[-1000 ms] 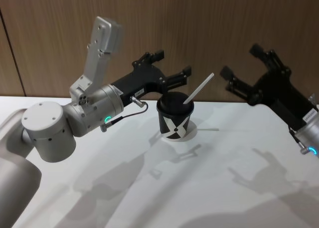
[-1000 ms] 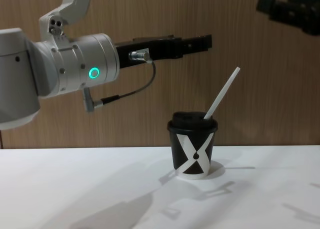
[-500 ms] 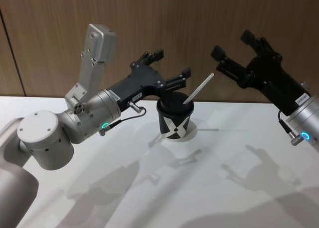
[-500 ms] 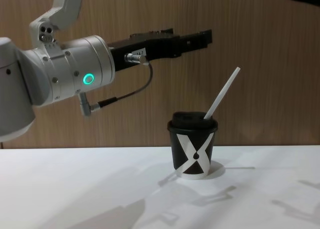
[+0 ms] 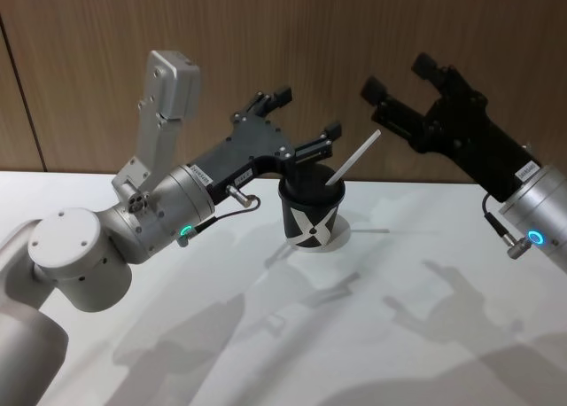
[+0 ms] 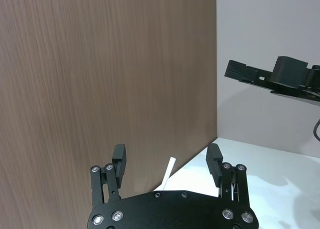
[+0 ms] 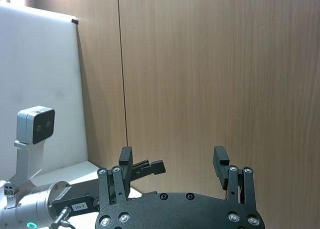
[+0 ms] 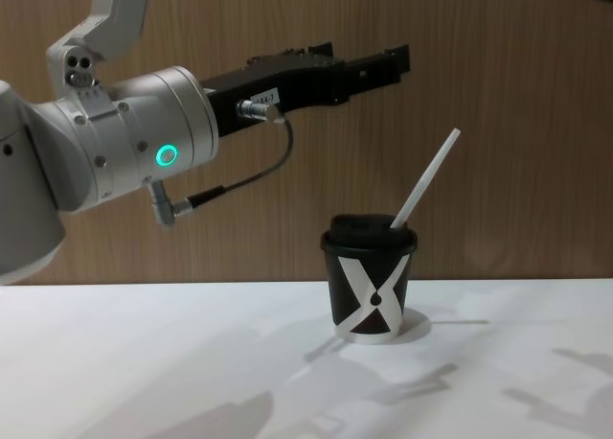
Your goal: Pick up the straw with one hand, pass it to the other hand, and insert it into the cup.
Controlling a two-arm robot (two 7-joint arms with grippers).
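The black cup (image 5: 310,214) with a white X stands on the white table, also in the chest view (image 8: 372,288). The white straw (image 5: 353,159) sticks out of its lid, leaning right (image 8: 427,180). My left gripper (image 5: 307,112) hovers open and empty just above and behind the cup's left side, clear of the straw (image 8: 393,61). Its wrist view shows the open gripper (image 6: 166,154) with the straw's tip (image 6: 168,171) beyond. My right gripper (image 5: 397,78) hangs open and empty in the air, up and to the right of the straw. It is open in its own view too (image 7: 172,156).
A wooden wall (image 5: 372,34) rises right behind the cup. The white table (image 5: 354,335) stretches forward, bearing just the arms' shadows. The left arm's silver wrist (image 8: 124,151) with its green ring light juts in from the left.
The right gripper has moved left and upward, nearer the cup. The left arm has drawn back slightly and its gripper has tilted up a little. Cup and straw stayed still.
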